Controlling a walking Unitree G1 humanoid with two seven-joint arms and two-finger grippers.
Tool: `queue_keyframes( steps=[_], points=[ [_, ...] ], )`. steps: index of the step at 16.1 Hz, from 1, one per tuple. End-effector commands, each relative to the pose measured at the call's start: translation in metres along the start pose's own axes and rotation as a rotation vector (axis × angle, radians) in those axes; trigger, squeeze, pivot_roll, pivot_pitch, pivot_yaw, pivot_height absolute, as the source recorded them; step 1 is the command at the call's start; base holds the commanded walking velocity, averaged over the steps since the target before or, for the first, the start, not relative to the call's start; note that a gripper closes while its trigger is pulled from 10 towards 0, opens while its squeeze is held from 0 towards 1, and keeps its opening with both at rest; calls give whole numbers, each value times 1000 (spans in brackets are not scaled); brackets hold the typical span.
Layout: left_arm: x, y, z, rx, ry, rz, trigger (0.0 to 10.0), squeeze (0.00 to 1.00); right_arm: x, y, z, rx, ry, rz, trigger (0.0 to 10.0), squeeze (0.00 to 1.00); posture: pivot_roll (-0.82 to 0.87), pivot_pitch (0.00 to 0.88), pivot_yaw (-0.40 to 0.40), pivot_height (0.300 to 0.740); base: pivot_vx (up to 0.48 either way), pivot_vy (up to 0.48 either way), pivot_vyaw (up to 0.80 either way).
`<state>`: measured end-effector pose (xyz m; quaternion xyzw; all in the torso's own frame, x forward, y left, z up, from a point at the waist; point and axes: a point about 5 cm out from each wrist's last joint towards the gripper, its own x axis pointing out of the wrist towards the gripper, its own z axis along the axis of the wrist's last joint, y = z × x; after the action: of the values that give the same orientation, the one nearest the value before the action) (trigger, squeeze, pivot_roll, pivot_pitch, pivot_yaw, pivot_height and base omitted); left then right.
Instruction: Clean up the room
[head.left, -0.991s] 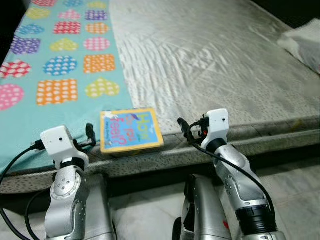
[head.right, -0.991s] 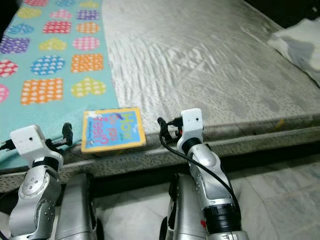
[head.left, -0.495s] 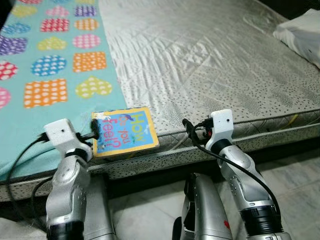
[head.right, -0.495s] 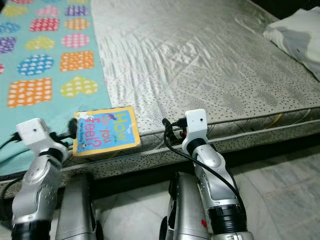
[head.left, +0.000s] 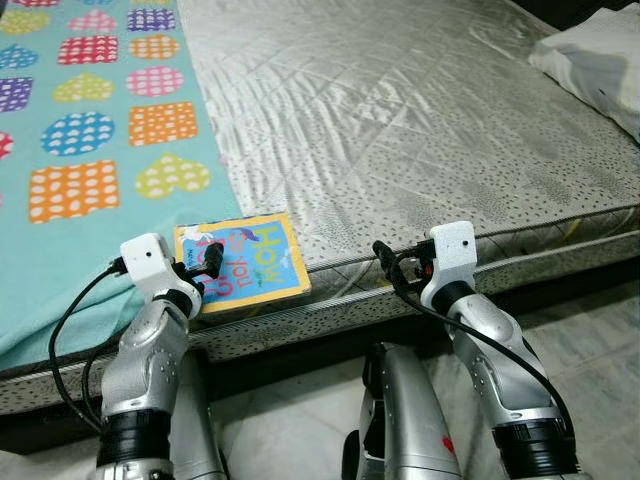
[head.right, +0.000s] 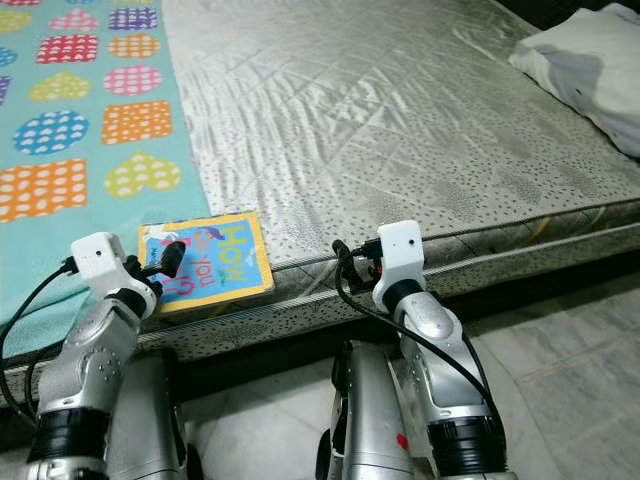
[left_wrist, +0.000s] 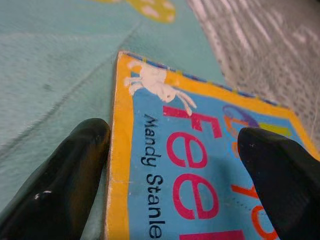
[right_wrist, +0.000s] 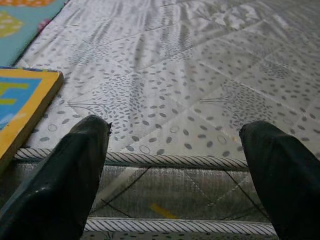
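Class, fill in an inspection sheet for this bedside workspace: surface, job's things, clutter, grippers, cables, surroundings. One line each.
Surface: grey quilted mattress, with a teal heart-print blanket over its left part.
Job's things: picture book lying flat at the mattress edge, partly on the blanket.
Clutter: white pillow at the far right.
Grippers: left gripper open, one finger off the book's corner, the other over its cover; right gripper open, at the mattress edge, right of the book, holding nothing.
Cables: black cable looping from the left wrist; another along the right forearm.
Surroundings: pale tiled floor below the bed.
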<state>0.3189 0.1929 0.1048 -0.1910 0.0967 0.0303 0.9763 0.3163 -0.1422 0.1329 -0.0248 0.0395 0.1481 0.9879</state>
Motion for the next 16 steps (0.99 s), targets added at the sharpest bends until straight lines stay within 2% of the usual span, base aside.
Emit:
queue_keyframes(
  steps=[1, 3, 6, 12, 13, 14, 15, 16],
  points=[
    [0, -5, -15, -11, 75, -32, 10000, 0, -2, -4, 5, -15, -13, -6, 10000, 0, -24, 136, -95, 468, 0, 0, 0],
    [-5, -11, -27, -90, 111, -37, 10000, 0, -1, -3, 6, -20, -17, -1, 10000, 0, -25, 133, -93, 468, 0, 0, 0],
    [-13, -12, -37, -179, 132, -31, 10000, 0, 0, -4, 7, -25, -15, -1, 10000, 0, -20, 134, -94, 468, 0, 0, 0],
    [-8, -19, -43, -341, 245, -139, 10000, 0, 3, -2, 10, -32, -29, 0, 10000, 0, -28, 135, -92, 468, 0, 0, 0],
    [-7, -17, -45, -356, 260, -138, 2941, 0, 2, -3, 11, -36, -32, -3, 10000, 0, -29, 137, -91, 468, 0, 0, 0],
    [-7, -17, -46, -375, 276, -148, 745, 0, 2, -3, 11, -37, -33, -4, 10000, 0, -31, 137, -92, 468, 0, 0, 0],
    [-6, -17, -49, -402, 307, -166, 0, 0, 2, -2, 12, -43, -36, -4, 10000, 0, -33, 136, -93, 468, 0, 0, 0],
    [-5, -17, -50, -408, 322, -173, 0, 0, 2, -2, 12, -46, -38, -3, 10000, 0, -33, 136, -93, 468, 0, 0, 0]
  ],
)
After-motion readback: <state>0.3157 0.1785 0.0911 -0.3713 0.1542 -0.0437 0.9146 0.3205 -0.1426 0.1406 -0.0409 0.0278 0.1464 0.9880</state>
